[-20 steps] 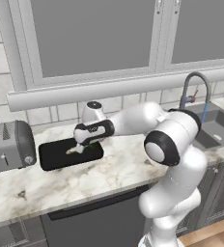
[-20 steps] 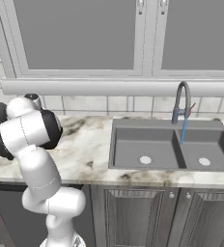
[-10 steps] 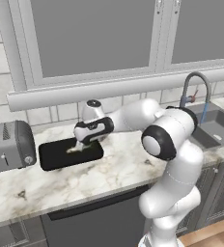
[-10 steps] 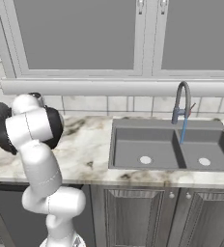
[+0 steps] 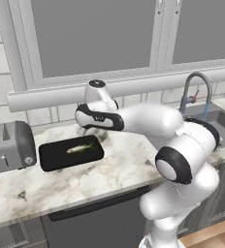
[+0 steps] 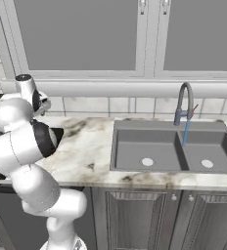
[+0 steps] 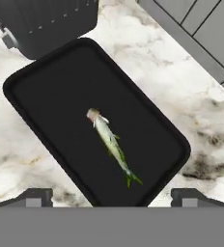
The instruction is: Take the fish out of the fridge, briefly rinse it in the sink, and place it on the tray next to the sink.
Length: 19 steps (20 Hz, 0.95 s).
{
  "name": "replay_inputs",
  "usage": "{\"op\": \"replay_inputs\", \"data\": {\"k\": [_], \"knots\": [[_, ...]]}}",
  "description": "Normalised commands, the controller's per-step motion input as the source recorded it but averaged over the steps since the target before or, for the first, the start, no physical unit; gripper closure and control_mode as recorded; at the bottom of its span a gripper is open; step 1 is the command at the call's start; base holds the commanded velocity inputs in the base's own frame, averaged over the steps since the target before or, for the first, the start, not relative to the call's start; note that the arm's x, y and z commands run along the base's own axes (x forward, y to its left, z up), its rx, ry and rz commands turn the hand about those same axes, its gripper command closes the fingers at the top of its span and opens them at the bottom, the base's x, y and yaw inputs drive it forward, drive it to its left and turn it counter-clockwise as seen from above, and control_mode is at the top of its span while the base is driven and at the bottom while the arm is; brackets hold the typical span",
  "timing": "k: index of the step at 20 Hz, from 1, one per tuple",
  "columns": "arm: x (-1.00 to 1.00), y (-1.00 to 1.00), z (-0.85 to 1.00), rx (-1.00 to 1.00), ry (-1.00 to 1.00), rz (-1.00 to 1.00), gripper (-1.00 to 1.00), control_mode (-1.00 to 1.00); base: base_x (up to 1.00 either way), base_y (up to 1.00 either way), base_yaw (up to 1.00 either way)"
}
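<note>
Hand [image 7: 112,197] above tray [image 7: 46,91], fingers spread wide, empty; fish [image 7: 113,144] lies flat mid-tray on tabletop [image 5: 114,169], placement apparently done.

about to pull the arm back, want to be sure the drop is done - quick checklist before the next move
1. Small silvery-green fish lying flat inside the flat black rectangular tray: ok.
2. Gripper open, fingertips wide apart and clear of the fish: ok.
3. Fish fully within the tray rim, no overhang: ok.
4. Tray flat on the marble counter beside the silver toaster: ok.
5. Grey gooseneck faucet shut off: not ok, a blue stream runs into the grey double-basin sink.
</note>
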Motion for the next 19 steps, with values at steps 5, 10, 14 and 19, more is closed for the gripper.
{"op": "replay_inputs", "data": {"k": [5, 10, 14, 19], "knots": [[-1.00, -0.94, 1.00, 0.11, 0.00, -0.13, -1.00, -1.00, 0.00, 0.00, 0.00], [-1.00, -1.00, 0.32, 0.06, -0.16, -0.06, -1.00, -1.00, 0.00, 0.00, 0.00], [-1.00, -1.00, 0.00, 0.09, -0.39, 0.00, -1.00, -1.00, 0.00, 0.00, 0.00], [-1.00, -1.00, -0.17, 0.06, -0.48, -0.04, -1.00, -1.00, 0.00, 0.00, 0.00]]}}
